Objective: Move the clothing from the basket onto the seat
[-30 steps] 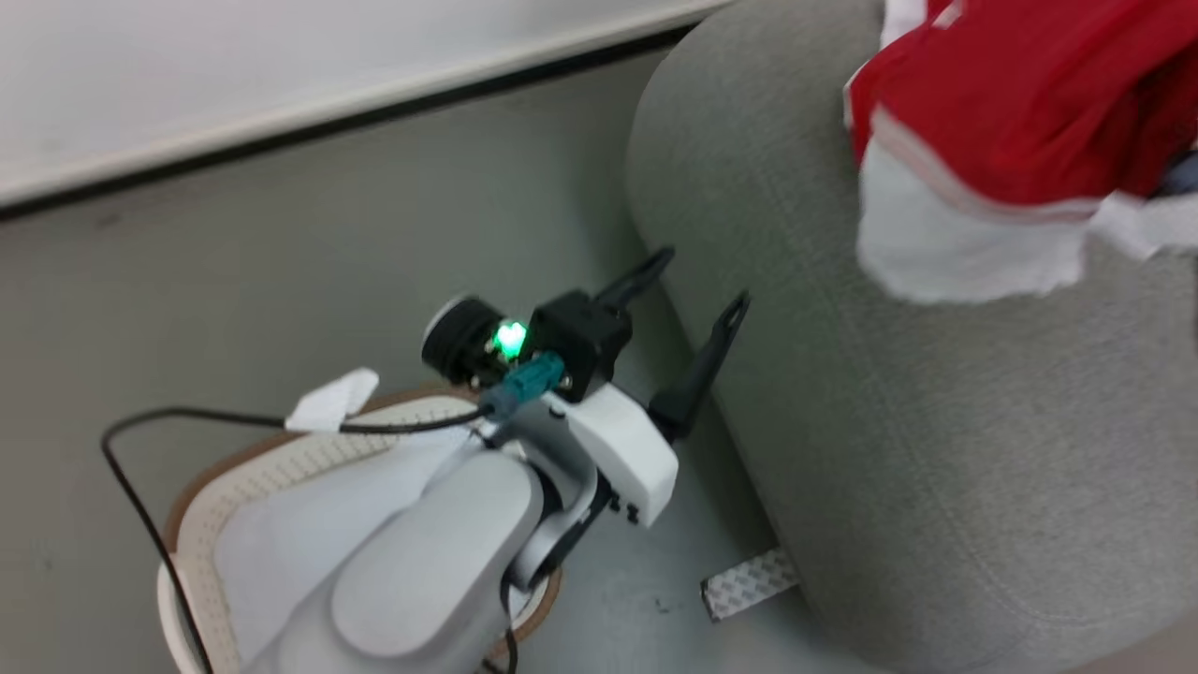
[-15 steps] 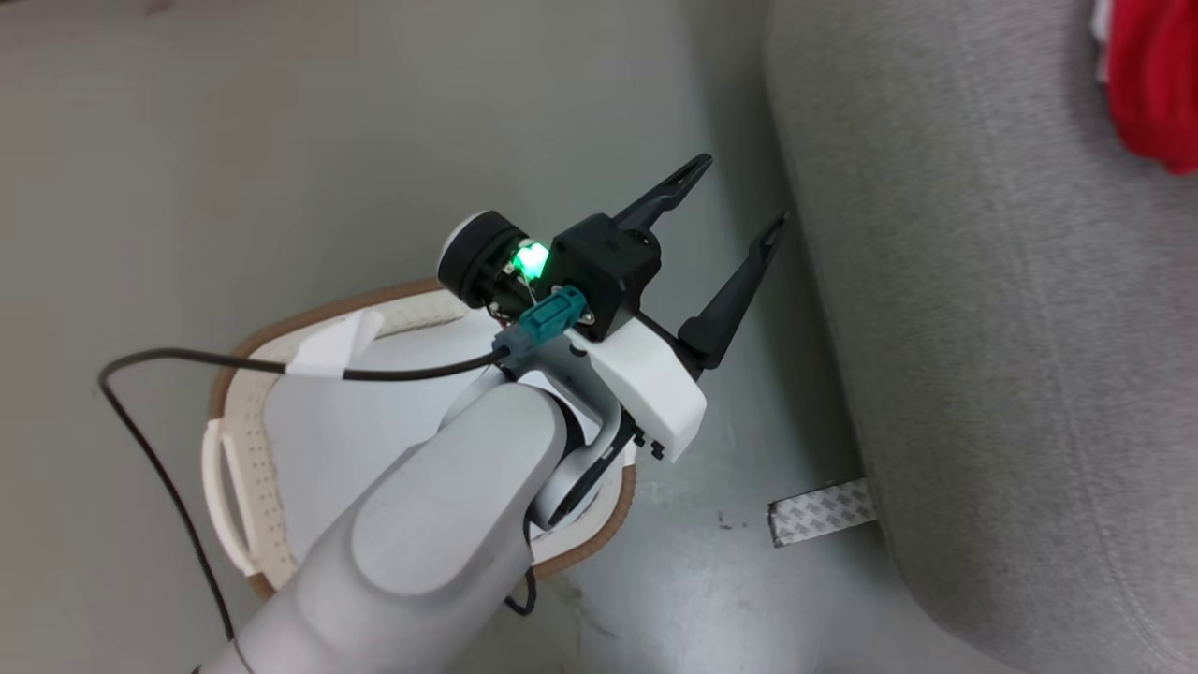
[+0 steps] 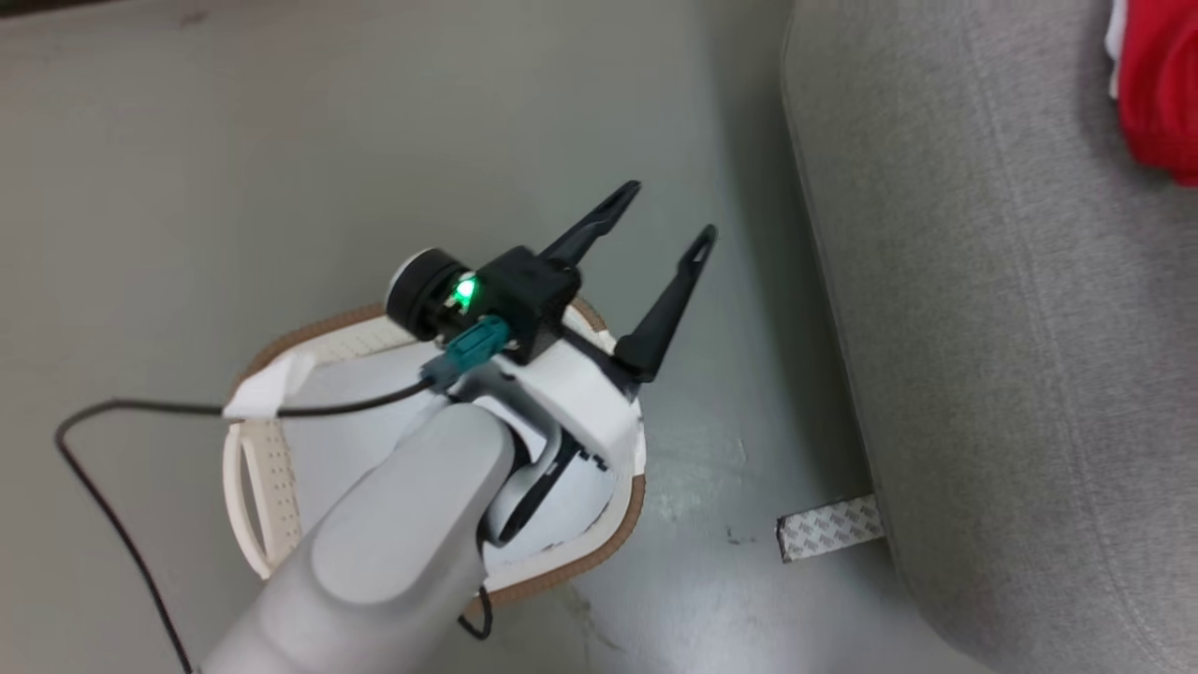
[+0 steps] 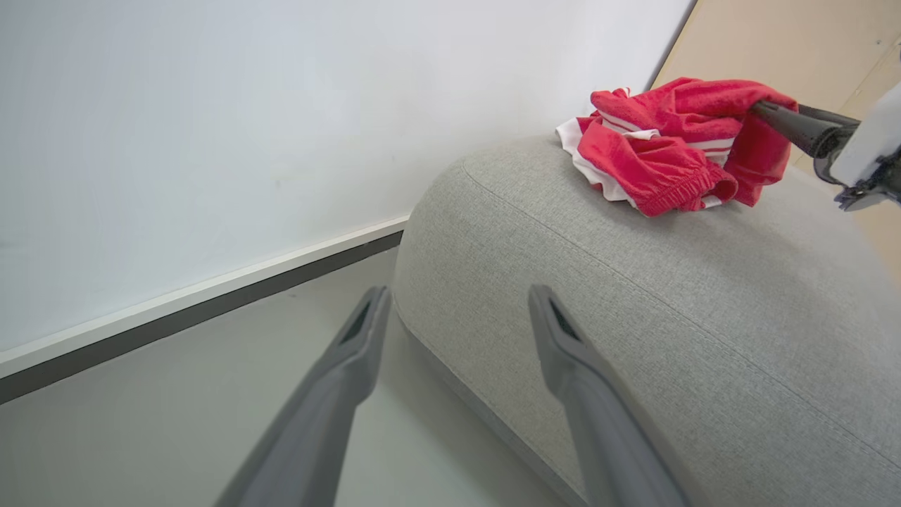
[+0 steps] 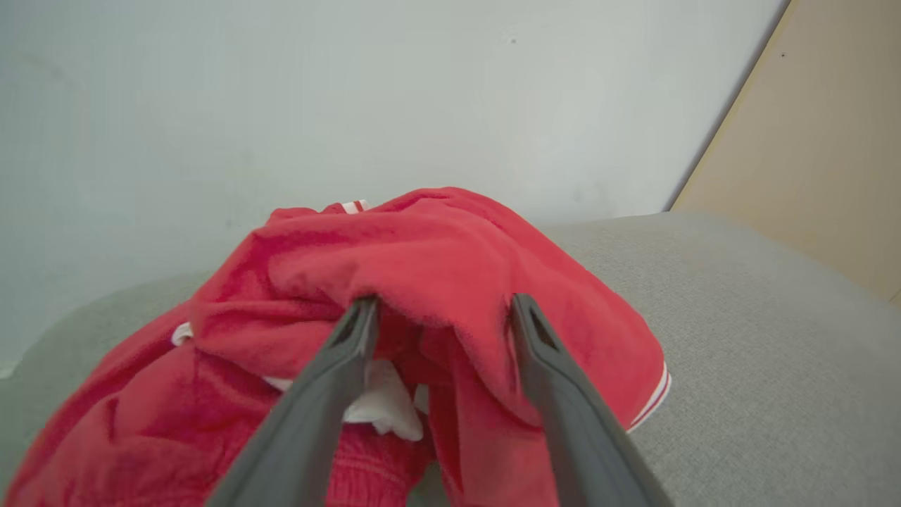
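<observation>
The clothing (image 4: 662, 151) lies as a crumpled bright red heap with white trim on top of the seat (image 4: 633, 296), a big light grey sofa; a red edge of the clothing (image 3: 1161, 103) shows at the head view's upper right on the seat (image 3: 1011, 328). My right gripper (image 5: 443, 301) stands open on the seat (image 5: 760, 317) with folds of the clothing (image 5: 436, 260) draped loosely between its fingers. My left gripper (image 3: 669, 211) is open and holds nothing, above the floor between the basket (image 3: 271, 468) and the seat. In its own view the left gripper (image 4: 459, 292) points at the seat's rounded end.
A pale pad (image 3: 346, 440) lies inside the basket, under my left forearm. A patterned tape strip (image 3: 828, 529) sticks to the floor at the seat's foot. A black cable (image 3: 94, 487) trails off left. A white wall with a dark baseboard (image 4: 197, 310) stands behind.
The head camera has swung, sliding the red clothing to the picture's right edge. My left gripper has drawn back from the seat toward the basket, still open. My right gripper's jaws have come apart.
</observation>
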### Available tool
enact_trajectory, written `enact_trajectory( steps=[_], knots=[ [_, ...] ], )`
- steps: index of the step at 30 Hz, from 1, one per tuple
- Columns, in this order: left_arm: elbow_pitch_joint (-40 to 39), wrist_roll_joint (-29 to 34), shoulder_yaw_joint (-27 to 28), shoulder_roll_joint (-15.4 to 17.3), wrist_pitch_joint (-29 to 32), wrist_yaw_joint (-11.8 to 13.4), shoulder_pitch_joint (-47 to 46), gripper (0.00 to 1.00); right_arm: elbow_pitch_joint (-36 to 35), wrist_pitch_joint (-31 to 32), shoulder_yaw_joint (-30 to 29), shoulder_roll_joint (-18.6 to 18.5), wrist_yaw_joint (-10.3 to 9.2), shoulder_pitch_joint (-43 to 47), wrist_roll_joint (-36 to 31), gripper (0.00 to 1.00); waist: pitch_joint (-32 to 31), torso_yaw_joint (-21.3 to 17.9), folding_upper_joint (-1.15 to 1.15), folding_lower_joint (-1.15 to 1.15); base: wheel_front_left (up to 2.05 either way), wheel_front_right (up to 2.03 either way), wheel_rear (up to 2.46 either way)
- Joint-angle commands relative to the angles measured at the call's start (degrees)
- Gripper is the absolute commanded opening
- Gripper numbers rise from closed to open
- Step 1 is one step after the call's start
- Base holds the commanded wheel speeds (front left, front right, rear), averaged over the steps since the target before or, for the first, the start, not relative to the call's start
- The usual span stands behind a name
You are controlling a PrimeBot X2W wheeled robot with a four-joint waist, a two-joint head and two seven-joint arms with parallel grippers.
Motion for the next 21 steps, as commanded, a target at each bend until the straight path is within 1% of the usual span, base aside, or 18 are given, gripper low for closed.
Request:
enact_trajectory(
  steps=[1,6,11,18,21],
  knots=[
    [0.3,-0.48,0.28,0.62,-0.83,0.21,1.19,1.0,-1.73,-0.15,0.74,1.13,-0.15,2.31,1.12,1.0,-1.55,-0.37,0.0,0.0,0.0,0.0,0.0],
    [0.97,-2.04,1.34,1.7,-3.13,0.57,4.75,1.0,-11.43,-0.16,6.47,4.66,-0.14,11.62,4.24,1.0,-6.62,-0.72,0.0,0.0,0.0,0.0,0.0],
    [2.02,-3.09,3.42,3.2,-4.83,2.63,9.88,1.0,-19.6,-0.16,11.93,6.82,-0.15,20.95,4.57,1.0,-12.64,-0.47,0.0,0.0,0.0,0.0,0.0],
    [2.64,-5.35,7.85,3.58,-5.88,5.19,19.93,1.0,-26.78,-0.16,16.79,8.71,-0.14,32.04,6.51,1.0,-22.31,2.4,0.0,0.0,0.0,0.0,0.0],
    [1.02,-4.58,11.16,3.21,-5.88,6.08,25.53,1.0,-28.29,-0.14,17.74,9.78,-0.14,36.66,7.75,1.0,-26.43,3.75,0.0,0.0,0.0,0.0,0.0]
  ],
)
